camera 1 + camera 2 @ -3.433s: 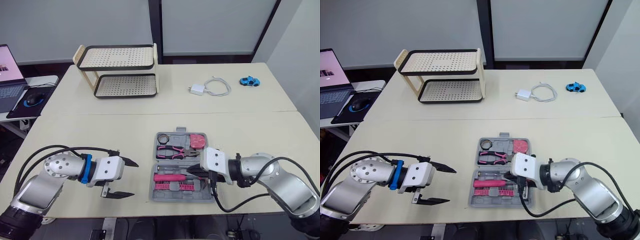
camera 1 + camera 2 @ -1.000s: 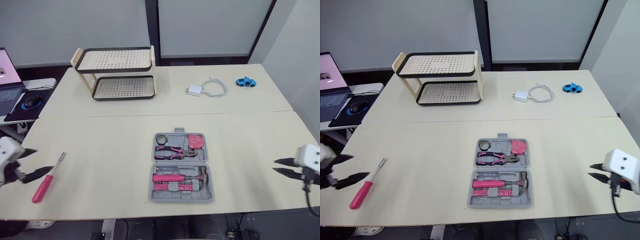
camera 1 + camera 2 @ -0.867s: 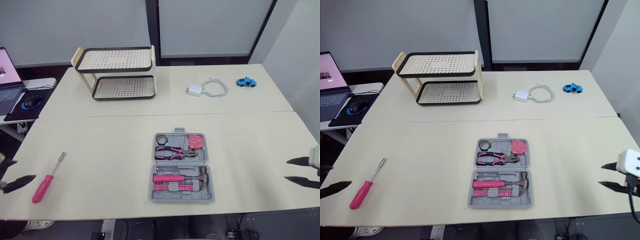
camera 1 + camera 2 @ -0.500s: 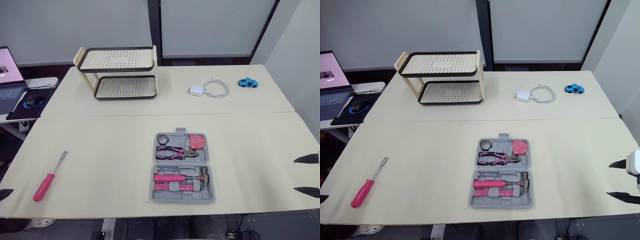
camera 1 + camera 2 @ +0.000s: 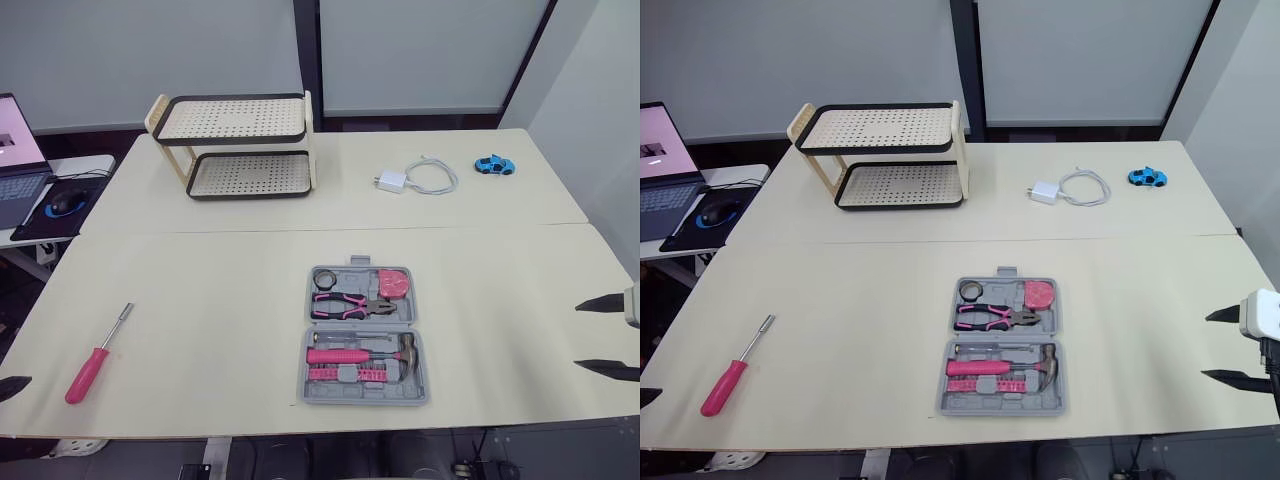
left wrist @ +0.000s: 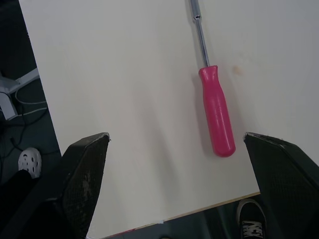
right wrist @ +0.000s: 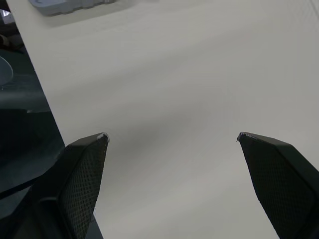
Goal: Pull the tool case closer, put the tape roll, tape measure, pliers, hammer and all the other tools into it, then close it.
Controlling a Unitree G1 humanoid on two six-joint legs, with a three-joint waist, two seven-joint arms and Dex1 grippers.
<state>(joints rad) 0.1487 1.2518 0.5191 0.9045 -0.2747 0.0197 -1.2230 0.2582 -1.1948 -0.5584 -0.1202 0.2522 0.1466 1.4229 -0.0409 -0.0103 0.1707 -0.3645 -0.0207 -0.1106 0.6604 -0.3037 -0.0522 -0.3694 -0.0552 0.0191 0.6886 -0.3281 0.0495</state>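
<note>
Cream worktop (image 5: 220, 290), two panels.

- **Tool case** (image 5: 365, 396), lower centre: open; holds tape roll (image 5: 323, 277), tape measure (image 5: 394, 284), pliers (image 5: 345, 300), hammer (image 5: 365, 353).
- **Left for you:** screwdriver (image 5: 95, 355), lower left, well apart from the case. Its long axis is diagonal, with the pink handle low and the tip pointing up-right. Lid not yet shut.
- **Left gripper** (image 6: 175, 135): spread wide, empty, beside the screwdriver.
- **Right gripper** (image 5: 1208, 347): released, far right.

The table (image 5: 200, 290) under me looks smooth and matt, cream all over. On the screwdriver (image 6: 215, 112) you get a glossy pink plastic handle and a bright metal shaft. The tool case (image 5: 365, 396) is dull grey plastic. My left gripper (image 6: 176, 135) has black pads (image 6: 87, 169) with a fine rough grain.
</note>
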